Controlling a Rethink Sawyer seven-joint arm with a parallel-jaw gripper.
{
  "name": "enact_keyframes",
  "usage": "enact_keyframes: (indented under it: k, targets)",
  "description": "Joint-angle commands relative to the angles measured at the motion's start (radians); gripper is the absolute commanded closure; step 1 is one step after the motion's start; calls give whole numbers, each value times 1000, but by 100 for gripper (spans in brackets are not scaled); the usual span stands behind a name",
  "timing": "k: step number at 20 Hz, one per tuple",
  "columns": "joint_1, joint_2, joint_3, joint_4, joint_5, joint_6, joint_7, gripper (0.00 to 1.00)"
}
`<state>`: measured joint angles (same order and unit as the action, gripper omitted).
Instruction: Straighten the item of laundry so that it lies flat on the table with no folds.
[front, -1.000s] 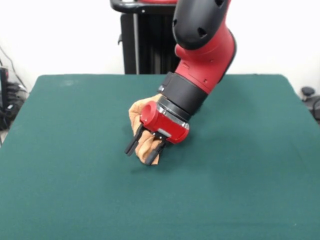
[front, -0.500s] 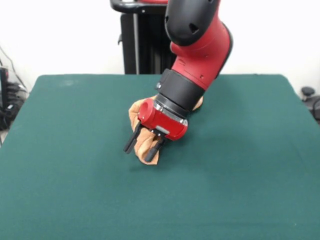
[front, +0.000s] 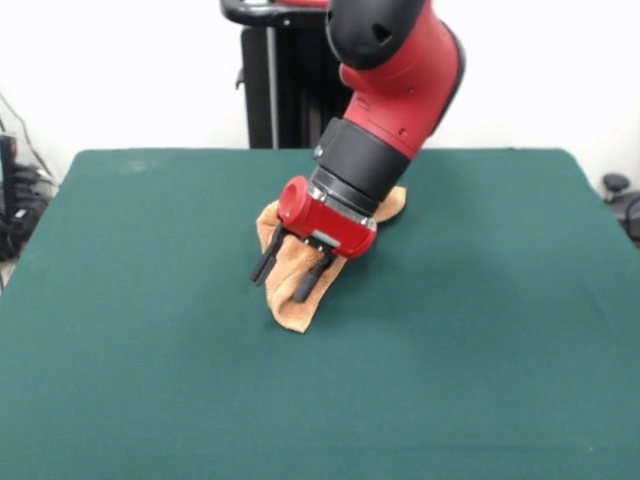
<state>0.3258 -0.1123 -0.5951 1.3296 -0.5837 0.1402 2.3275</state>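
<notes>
Towel (front: 292, 300) bunched, folded on table (front: 480, 330); fingers (front: 264, 268) spread above.

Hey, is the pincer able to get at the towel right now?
Probably yes: the pincer stands open right over the rumpled towel, nothing lies between them, and the green table around is bare.

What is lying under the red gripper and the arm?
Under the gripper lies a crumpled orange-tan towel on the green table. One corner shows at the arm's other side; the arm covers the towel's middle.
</notes>
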Motion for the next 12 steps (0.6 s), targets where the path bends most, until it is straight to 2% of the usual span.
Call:
enact_keyframes:
  k: [1, 12]
  targets:
    - [-8, 17, 165, 80, -20, 64, -32, 0]
    - [19, 119, 120, -3, 1, 78, 22, 0]
